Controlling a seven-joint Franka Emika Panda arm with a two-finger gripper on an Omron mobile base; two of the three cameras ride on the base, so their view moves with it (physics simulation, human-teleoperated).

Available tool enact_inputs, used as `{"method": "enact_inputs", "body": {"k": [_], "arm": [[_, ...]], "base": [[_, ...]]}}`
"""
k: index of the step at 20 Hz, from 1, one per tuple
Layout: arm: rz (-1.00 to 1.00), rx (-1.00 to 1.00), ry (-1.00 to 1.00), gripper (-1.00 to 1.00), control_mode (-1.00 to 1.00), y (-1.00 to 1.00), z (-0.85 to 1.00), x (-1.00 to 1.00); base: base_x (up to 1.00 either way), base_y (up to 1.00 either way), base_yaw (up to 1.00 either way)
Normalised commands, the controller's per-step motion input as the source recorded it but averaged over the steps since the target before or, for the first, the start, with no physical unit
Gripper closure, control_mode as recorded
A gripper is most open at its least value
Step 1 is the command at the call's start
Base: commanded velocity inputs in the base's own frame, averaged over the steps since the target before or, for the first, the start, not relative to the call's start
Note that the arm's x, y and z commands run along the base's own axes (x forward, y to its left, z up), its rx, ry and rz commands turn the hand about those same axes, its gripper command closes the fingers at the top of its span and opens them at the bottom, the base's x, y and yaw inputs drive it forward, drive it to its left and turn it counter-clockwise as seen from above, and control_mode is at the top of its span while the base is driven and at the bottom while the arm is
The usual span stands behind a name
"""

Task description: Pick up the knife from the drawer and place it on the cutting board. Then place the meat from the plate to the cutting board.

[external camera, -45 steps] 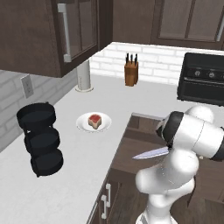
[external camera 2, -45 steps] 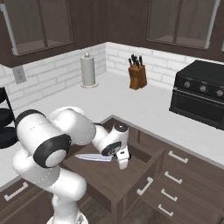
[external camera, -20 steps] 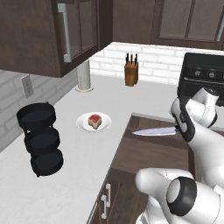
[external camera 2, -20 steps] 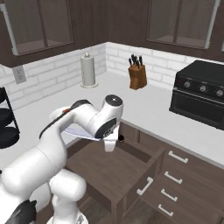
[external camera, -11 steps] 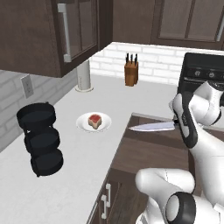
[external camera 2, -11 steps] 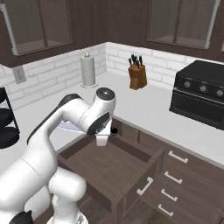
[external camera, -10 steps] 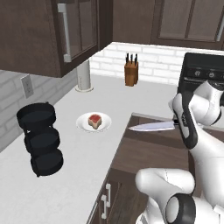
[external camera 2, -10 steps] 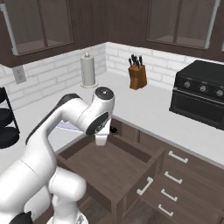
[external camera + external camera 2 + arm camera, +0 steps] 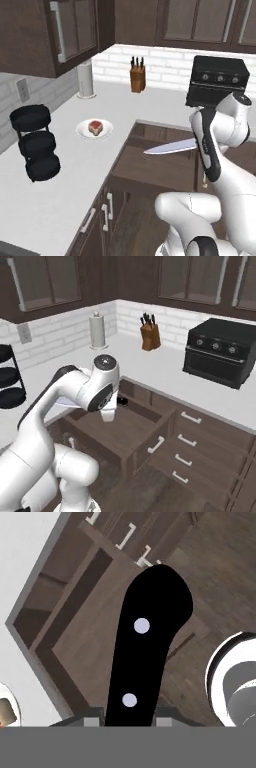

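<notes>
The hand (image 9: 129, 714) is closed on the knife (image 9: 172, 146), gripping the dark handle, which runs up the middle of the hand view with its two rivets showing. We find the blade held roughly level in the air above the open drawer (image 9: 122, 431), its tip pointing towards the worktop (image 9: 75, 165) on the plate side. The arm is folded high, with the wrist turned so that the hand looks down into the drawer box. We judge the first lift done: the knife is out of the drawer but not yet set down. We cannot locate the cutting board. The meat (image 9: 94, 126) rests on the plate (image 9: 82, 132), untouched, well apart from the hand.
</notes>
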Motion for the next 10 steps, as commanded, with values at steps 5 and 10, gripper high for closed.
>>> {"method": "enact_inputs", "body": {"k": [5, 10], "arm": [[0.0, 0.0, 0.0, 1.0, 1.0, 0.0, 0.0, 0.0], [0.0, 0.0, 0.0, 1.0, 1.0, 0.0, 0.0, 0.0]], "base": [[-0.51, -0.88, -0.4], [0.0, -0.68, -0.82]]}}
